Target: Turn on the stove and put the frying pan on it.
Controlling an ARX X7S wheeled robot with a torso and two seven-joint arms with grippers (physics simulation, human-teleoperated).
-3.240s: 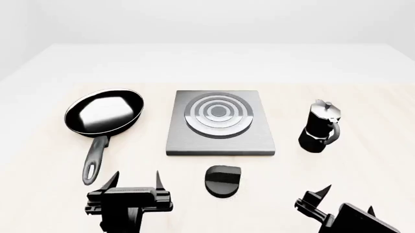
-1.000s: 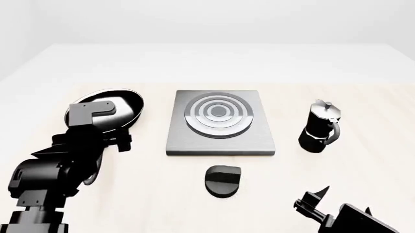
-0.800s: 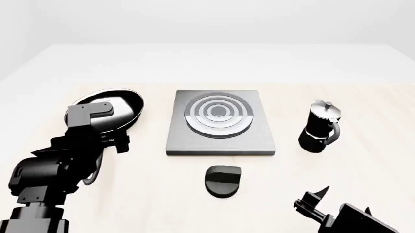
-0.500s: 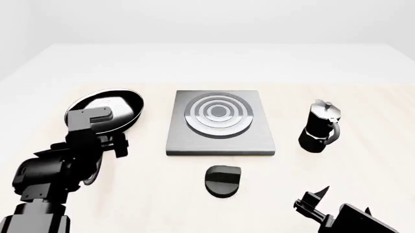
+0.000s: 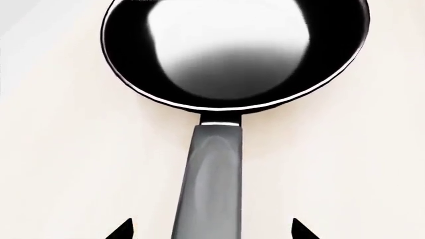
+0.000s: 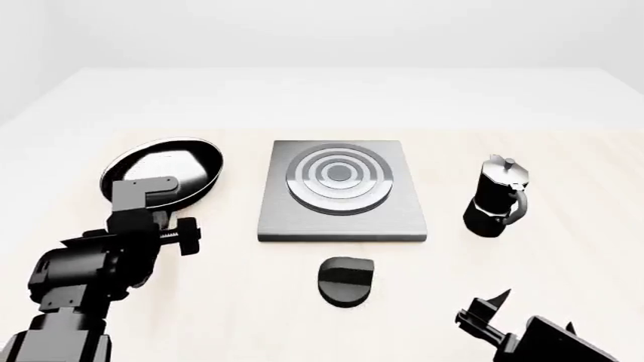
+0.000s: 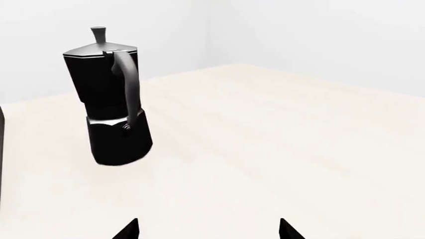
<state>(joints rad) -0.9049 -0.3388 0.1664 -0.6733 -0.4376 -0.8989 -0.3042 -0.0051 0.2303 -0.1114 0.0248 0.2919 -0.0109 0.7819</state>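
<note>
The frying pan (image 6: 179, 161) lies left of the stove, black with a glossy inside, its handle pointing toward me. My left arm (image 6: 105, 256) hangs over that handle and hides it in the head view. In the left wrist view the pan (image 5: 232, 50) and its grey-black handle (image 5: 209, 179) lie straight below. My left gripper (image 5: 211, 233) is open, with one fingertip on each side of the handle and clear of it. The stove (image 6: 342, 215) is a grey square plate with dark rings. Its black knob (image 6: 345, 280) sits just in front. My right gripper (image 7: 208, 230) is open and empty.
A black moka pot (image 6: 496, 197) stands right of the stove and also shows in the right wrist view (image 7: 109, 99). My right arm (image 6: 544, 339) rests low at the front right. The pale table (image 6: 332, 98) stretches far behind the things.
My left arm has swung from the front over the pan's handle, then drawn back along it toward me and lowered. The pan, the stove, the knob and my right arm have not moved.
</note>
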